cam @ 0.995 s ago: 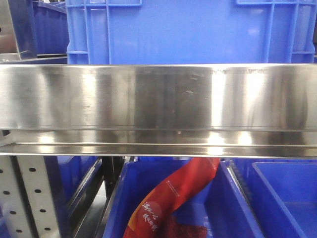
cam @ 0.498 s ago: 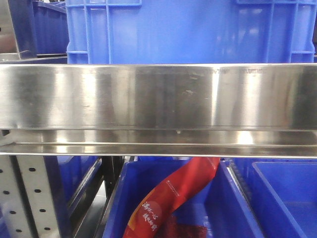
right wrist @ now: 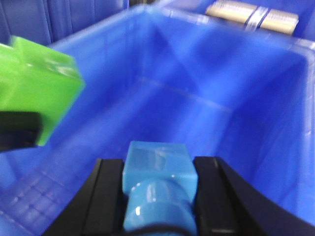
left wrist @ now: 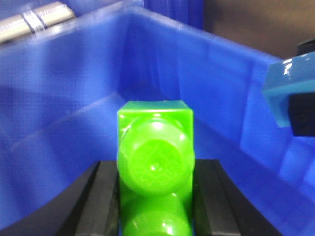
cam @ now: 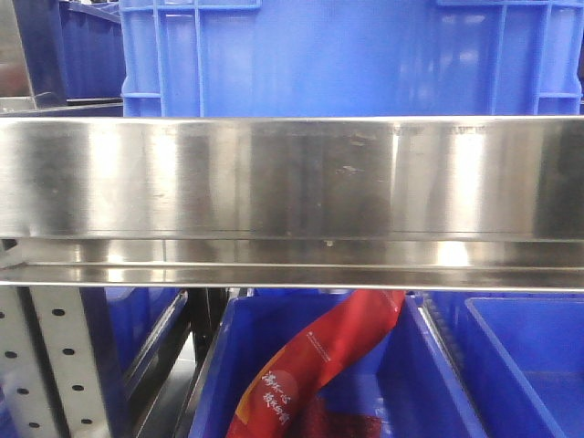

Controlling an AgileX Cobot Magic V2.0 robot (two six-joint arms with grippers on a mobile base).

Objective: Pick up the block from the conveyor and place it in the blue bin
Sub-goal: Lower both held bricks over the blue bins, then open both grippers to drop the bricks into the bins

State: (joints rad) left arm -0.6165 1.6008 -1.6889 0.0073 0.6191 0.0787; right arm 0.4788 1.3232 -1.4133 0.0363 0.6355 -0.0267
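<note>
Closest in the left wrist view, the small bright green plastic toy brick with a raised round stud (left wrist: 154, 162) sits clamped between the two black jaws of the left end effector (left wrist: 154, 206), which is closed on it; the pads press its two flat side faces. It reads as light, rigid and glossy, so slippery rather than fragile. Those flat sides are the sensible place to hold it, since the rounded stud would offer little purchase.

The right wrist view shows a matching arrangement: the right end effector (right wrist: 158, 196) is closed on a light blue plastic brick with a stud (right wrist: 158, 184), again pinched at its side faces. The green brick appears there at the left edge, raised above the bin.

Beyond both bricks lies the large blue plastic bin (left wrist: 74, 98), its smooth walls and floor directly below and behind them, so both blocks hang over the bin's interior, not touching it. The conveyor is not in view. Releasing looks like the remaining step.

Past the bin's far rim lies a pale cylindrical bar with dark bands (right wrist: 252, 14).

In the front view, a brushed steel shelf rail (cam: 292, 178) spans the frame, with blue crates and a red printed packet (cam: 319, 365) beneath.
</note>
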